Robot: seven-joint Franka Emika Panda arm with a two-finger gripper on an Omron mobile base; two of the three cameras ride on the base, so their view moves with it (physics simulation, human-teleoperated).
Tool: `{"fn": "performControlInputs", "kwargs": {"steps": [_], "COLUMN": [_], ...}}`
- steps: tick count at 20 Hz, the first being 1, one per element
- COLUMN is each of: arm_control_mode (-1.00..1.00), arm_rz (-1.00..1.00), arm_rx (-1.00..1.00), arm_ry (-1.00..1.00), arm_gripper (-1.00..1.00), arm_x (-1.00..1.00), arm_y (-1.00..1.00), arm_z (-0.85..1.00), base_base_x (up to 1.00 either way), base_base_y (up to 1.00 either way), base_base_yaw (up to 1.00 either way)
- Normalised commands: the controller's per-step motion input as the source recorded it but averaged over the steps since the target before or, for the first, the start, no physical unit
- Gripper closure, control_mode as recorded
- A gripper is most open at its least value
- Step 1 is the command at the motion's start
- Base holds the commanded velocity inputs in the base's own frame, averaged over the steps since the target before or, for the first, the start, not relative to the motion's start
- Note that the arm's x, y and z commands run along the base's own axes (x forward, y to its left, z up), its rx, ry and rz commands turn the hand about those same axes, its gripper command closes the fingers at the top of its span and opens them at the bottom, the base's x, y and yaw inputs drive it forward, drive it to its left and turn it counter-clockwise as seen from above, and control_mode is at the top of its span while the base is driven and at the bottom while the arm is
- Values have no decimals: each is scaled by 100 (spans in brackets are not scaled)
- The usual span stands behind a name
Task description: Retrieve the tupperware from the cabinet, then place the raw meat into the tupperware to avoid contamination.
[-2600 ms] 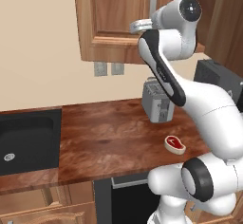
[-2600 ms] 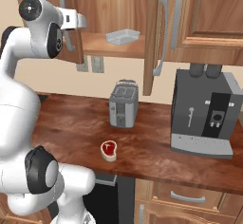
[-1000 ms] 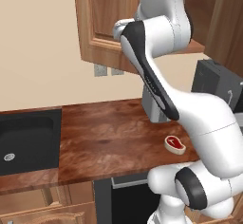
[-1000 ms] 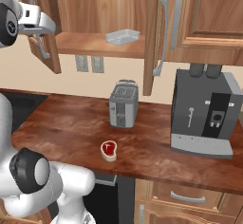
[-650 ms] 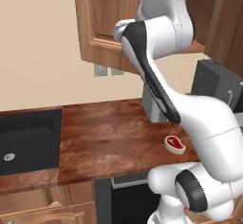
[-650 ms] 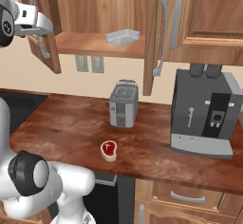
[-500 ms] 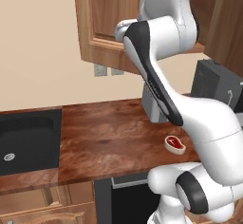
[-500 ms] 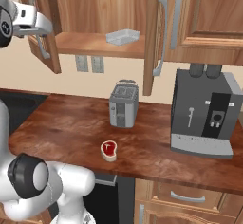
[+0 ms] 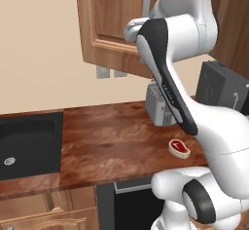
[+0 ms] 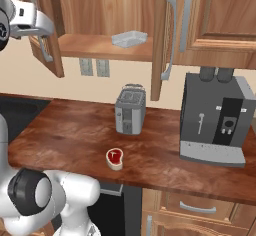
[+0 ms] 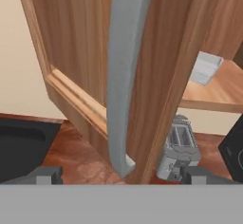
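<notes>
Stood with jaws spread wide: two-finger dark gripper (image 10: 44, 42) astride the long grey bar handle (image 11: 124, 76) of the left brown panelled wooden cabinet door (image 10: 47, 40), clamped on nothing. Sat on the plain wooden shelf (image 10: 95, 46) at about 3 o'clock from the gripper in the right base view: shallow square pale grey-white plastic tupperware (image 10: 129, 38), well apart from the hand. Judged light, stiff, thin-walled and a little slick; best pinched across one low rim wall. Lay on the dark wooden countertop (image 10: 75, 135), at 6 o'clock from the silver-grey toaster (image 10: 130, 109): small red raw steak with cream fat rim (image 10: 114, 157). Judged soft, limp and slippery; best taken across its narrow width.
</notes>
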Motion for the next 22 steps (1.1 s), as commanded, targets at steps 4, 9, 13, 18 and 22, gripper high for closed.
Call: {"fn": "performControlInputs", "kwargs": {"steps": [4, 9, 13, 18, 22], "arm_control_mode": [-100, -100, -100, -100, -100], "arm_rz": [5, 6, 9, 15, 16], "arm_rx": [-1, -6, -7, -8, -7], "arm_ry": [0, 0, 0, 0, 0], "arm_gripper": [-100, -100, -100, -100, -100], "arm_x": [-22, -11, -1, 0, -6], "arm_y": [-19, -24, -22, -18, -24], "arm_z": [14, 10, 3, 0, -1], "base_base_x": [0, 0, 0, 0, 0], "base_base_y": [0, 0, 0, 0, 0], "base_base_yaw": [0, 0, 0, 0, 0]}}
